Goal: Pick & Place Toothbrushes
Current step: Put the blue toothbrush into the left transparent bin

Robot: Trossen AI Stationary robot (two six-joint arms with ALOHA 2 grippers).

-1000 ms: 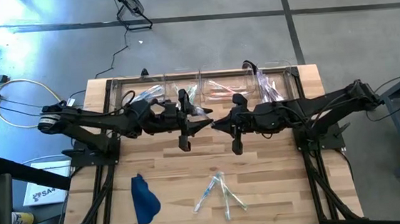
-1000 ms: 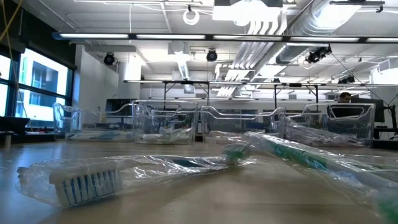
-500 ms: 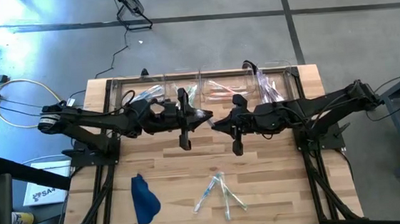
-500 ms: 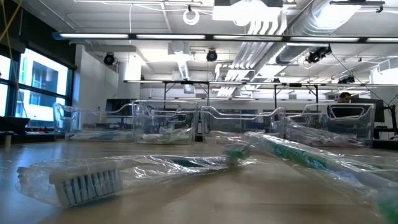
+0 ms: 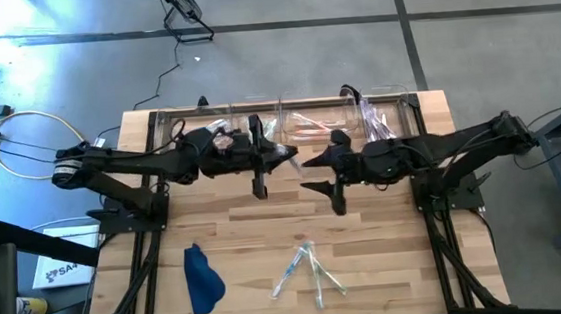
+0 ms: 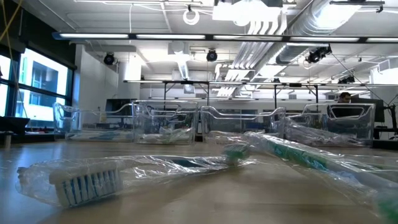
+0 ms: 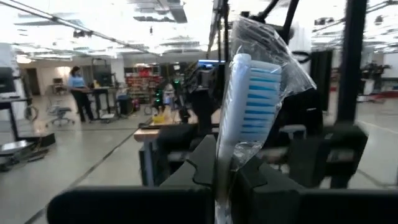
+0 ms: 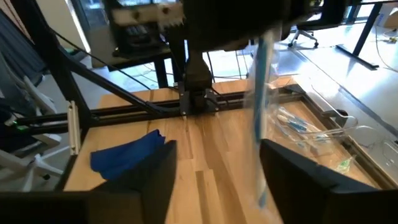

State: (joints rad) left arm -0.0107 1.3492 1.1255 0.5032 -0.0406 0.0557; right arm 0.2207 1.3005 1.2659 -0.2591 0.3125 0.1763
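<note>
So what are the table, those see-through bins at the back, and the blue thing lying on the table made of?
The table looks like wood: pale planks with visible grain and seams, matte. The bins look like clear hard plastic: glossy see-through walls that hold their shape. The blue thing seems to be soft cloth: it lies crumpled and folded with no shine, though the weave is too small to tell.

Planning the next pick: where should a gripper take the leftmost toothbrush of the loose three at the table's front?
Take the leftmost toothbrush by its near half, from straight above, fingers across it: it lies flat, and the three fan apart there but meet at their far ends.
</note>
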